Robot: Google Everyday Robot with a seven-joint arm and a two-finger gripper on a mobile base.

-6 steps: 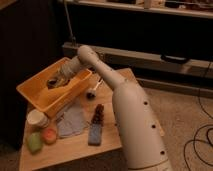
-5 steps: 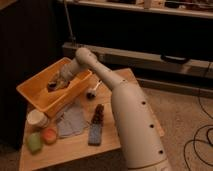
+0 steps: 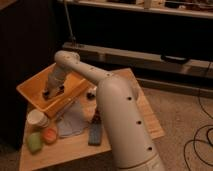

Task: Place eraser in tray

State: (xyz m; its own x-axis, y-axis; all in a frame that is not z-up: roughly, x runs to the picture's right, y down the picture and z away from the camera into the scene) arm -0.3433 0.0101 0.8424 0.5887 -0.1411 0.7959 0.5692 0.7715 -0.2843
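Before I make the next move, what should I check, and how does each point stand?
1. Gripper down inside the tray walls: ok.
2. Eraser in the gripper or already in the tray: cannot tell, only a dark shape shows at the gripper.
3. Tray resting on the table: ok.
4. Cup outside the tray, apart from the gripper: ok.
5. Cloth on the table, not under the gripper: ok.
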